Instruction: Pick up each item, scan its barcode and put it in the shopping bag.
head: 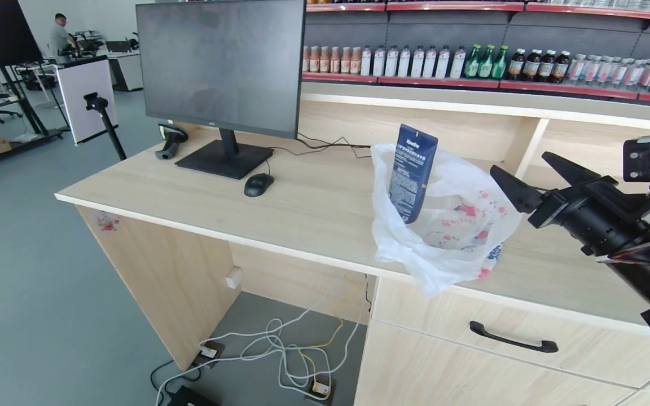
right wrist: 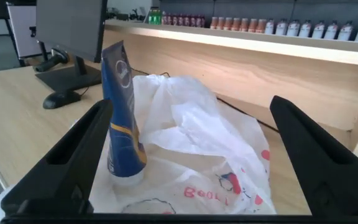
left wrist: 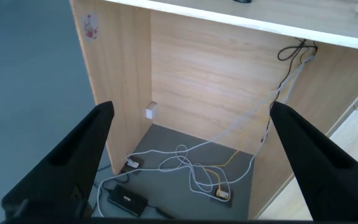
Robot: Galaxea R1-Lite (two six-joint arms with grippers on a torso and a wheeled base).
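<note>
Counter (head: 313, 208) looks like light wood-grain laminate, smooth and matt. The shopping bag (head: 460, 237) is thin, see-through white plastic, crinkly with a soft sheen, and the blue tube (head: 412, 172) is smooth, glossy plastic (the light catches it in the right wrist view). Monitor (head: 220, 65) has a matt dark screen on a matt black stand, and the mouse (head: 258, 184) is smooth black plastic. Right gripper (head: 519, 163) and left gripper (left wrist: 192, 107) both look like matt black plastic, the drawer handle (head: 513, 340) slightly shinier.

I count one blue tube (head: 412, 169), one shopping bag (head: 455, 248), one monitor (head: 220, 65), one mouse (head: 258, 184), one handheld scanner (head: 170, 141) and, upper right, three green bottles (head: 487, 62).
</note>
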